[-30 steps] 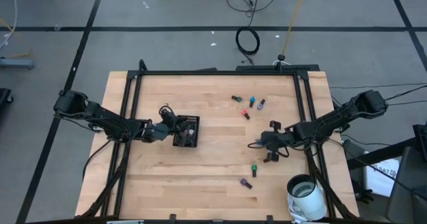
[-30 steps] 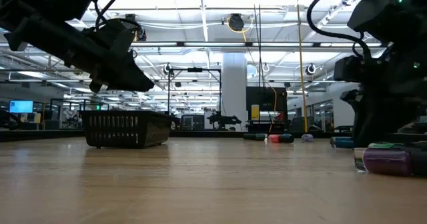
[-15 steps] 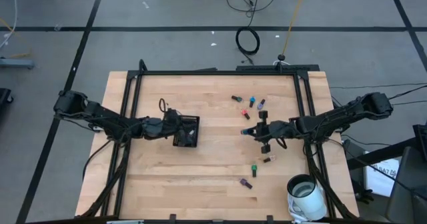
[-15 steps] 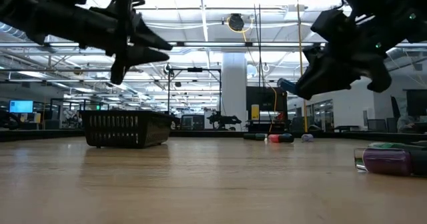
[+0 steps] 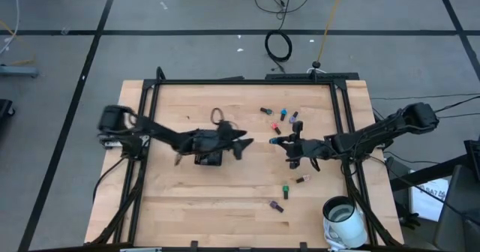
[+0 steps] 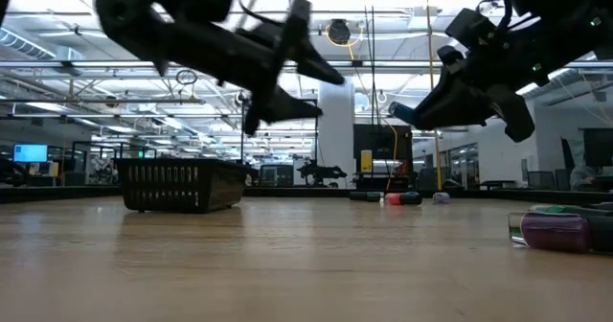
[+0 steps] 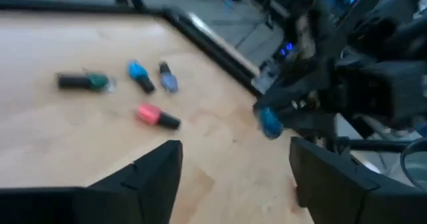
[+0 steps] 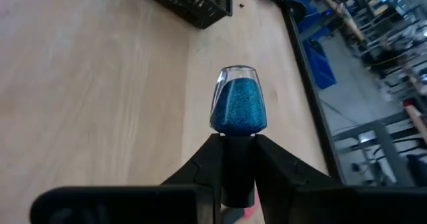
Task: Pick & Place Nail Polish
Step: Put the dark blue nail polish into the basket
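- the right gripper [image 8: 238, 177] is clamped on the dark cap of a blue nail polish bottle [image 8: 238, 107], with the glass body poking out past the fingertips. holding it by the cap makes sense to me, since the cap is the narrow straight bit and the body stays clear for setting down.
- in the high view that right gripper [image 5: 293, 146] sits up off the table around the middle-right, and the bottle points left toward the black basket [image 5: 211, 153]. my guess is it's mid-carry to the basket, or maybe a handover.
- the left gripper [image 5: 238, 145] reaches out just past the basket's right side, fingers spread wide and holding nothing. the left wrist view shows both fingers [image 7: 155, 174] apart, with the blue bottle [image 7: 270, 122] ahead of them in the other arm's grip. so the bottle is in front of the left gripper, near but not touching it.
- the rest of the nail polish is lying loose on the wooden table [image 5: 225, 199]: a cluster at the far side with a green one [image 7: 90, 81], a light blue one [image 7: 139, 73] and a red one [image 7: 155, 115], plus a purple one [image 6: 558, 232] and a few more at the near right.
- there's a white cup [image 5: 343, 215] at the near right corner, out of the way.
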Robot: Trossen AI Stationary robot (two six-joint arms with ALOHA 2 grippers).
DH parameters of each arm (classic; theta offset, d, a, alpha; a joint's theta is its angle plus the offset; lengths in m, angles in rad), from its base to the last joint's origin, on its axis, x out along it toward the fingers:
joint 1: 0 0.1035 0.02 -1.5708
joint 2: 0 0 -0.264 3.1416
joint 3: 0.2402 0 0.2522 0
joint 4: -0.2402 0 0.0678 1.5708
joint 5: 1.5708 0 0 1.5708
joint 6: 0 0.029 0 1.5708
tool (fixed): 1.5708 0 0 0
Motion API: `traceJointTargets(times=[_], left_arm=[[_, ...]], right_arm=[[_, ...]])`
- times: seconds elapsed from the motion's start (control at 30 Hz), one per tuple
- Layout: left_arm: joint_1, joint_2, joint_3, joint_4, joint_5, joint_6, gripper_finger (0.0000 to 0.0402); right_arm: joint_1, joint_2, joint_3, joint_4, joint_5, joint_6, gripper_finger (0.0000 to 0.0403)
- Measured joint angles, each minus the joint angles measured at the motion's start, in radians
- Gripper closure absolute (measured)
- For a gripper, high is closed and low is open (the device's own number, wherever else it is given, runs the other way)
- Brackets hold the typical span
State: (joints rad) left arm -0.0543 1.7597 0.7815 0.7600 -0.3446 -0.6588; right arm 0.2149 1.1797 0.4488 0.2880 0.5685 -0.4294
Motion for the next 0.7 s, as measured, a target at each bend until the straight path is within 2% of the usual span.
traceJointTargets(times=[0.13, 0.23, 0.43, 0.7], left_arm=[[0.037, 0.116, 0.115, -0.002, 0.117, -0.043, 0.0111], [0.052, 0.184, 0.198, 0.004, 0.171, -0.058, 0.0106], [0.068, 0.266, 0.323, 0.002, 0.239, -0.028, 0.0114], [0.067, 0.306, 0.407, -0.031, 0.265, -0.018, 0.0127]], right_arm=[[0.01, 0.012, 0.0, 0.001, 0.059, -0.006, 0.0355], [0.01, 0.015, 0.0, 0.0, 0.063, -0.006, 0.0355], [0.01, 0.014, 0.001, 0.023, 0.06, -0.013, 0.0355], [0.01, 0.014, 0.0, 0.035, 0.065, -0.016, 0.0355]])
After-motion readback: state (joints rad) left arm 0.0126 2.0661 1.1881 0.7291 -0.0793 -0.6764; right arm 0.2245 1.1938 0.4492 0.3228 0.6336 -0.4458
